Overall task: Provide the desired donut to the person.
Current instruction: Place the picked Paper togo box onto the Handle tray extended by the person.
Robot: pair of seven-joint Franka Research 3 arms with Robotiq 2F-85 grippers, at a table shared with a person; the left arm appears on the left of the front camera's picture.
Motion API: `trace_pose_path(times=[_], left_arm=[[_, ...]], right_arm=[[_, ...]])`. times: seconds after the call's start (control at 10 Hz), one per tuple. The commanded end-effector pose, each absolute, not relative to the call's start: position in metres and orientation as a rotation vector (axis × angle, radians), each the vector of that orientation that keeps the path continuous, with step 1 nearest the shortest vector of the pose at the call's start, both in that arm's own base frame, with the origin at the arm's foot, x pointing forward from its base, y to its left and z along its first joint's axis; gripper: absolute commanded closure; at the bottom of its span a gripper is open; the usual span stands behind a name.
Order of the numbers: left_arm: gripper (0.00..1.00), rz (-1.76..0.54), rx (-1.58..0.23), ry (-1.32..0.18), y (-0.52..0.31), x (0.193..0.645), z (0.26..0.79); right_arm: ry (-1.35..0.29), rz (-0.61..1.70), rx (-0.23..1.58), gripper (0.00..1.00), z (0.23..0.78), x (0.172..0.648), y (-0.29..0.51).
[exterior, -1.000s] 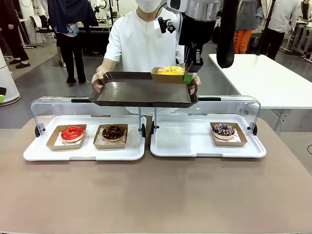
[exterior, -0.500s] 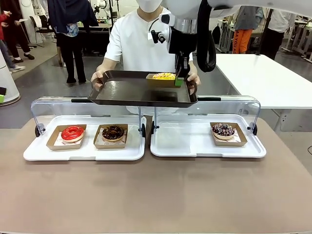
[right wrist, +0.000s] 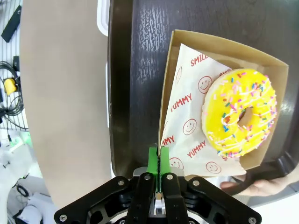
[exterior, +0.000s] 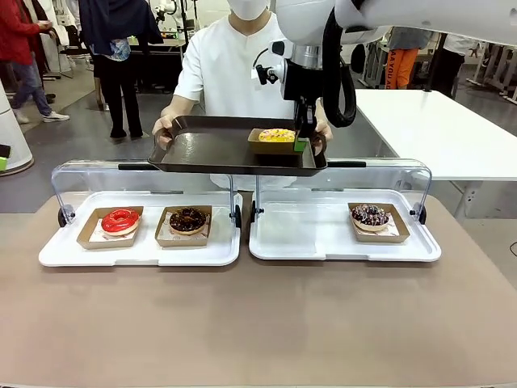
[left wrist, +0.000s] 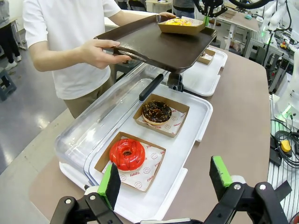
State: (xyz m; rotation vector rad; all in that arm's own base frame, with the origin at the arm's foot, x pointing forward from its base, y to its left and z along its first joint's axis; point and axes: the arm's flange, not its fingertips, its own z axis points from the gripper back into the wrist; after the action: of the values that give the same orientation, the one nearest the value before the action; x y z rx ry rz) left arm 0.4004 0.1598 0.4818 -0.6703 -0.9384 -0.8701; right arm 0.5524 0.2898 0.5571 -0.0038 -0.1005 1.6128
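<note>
Right gripper is clamped on the wall of the box. The yellow donut lies inside, and the box appears seated on the tray held by the person. Left gripper gapes, idle. Recommended: confirm the box sits flat, release, withdraw straight up without dragging it.

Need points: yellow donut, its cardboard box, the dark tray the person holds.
yellow donut (right wrist: 217,109): right wrist view, on the sprinkled icing beside the hole.
cardboard box (right wrist: 233,51): right wrist view, on the bare side wall above the donut.
dark tray (exterior: 214,148): front view, on the bare floor left of the box.
</note>
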Motion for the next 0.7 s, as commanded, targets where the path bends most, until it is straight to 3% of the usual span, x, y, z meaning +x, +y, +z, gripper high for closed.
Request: trace_pose_path(times=[0.0, 0.1, 0.2, 0.3, 0.5, 0.6], left_arm=[[0.0, -0.868, -0.678, -0.951, 0.16, 0.4, 0.482], [0.0, -0.868, -0.678, -0.951, 0.16, 0.4, 0.482], [0.0, -0.868, -0.678, -0.951, 0.16, 0.4, 0.482], [0.0, -0.868, -0.678, -0.951, 0.16, 0.4, 0.482], [0.0, -0.868, -0.678, -0.951, 0.16, 0.4, 0.482], [0.0, -0.868, -0.678, -0.951, 0.16, 0.4, 0.482]], right_arm=[[-0.063, 1.635, -0.013, 0.98, 0.56, 0.559, 0.288], [-0.062, 1.631, -0.008, 0.57, 0.562, 0.561, 0.288], [-0.061, 1.634, -0.01, 0.39, 0.564, 0.56, 0.288], [-0.057, 1.638, -0.012, 0.0, 0.565, 0.557, 0.287], [-0.063, 1.63, -0.02, 0.0, 0.572, 0.557, 0.285], [-0.061, 1.633, -0.019, 0.14, 0.572, 0.556, 0.284]])
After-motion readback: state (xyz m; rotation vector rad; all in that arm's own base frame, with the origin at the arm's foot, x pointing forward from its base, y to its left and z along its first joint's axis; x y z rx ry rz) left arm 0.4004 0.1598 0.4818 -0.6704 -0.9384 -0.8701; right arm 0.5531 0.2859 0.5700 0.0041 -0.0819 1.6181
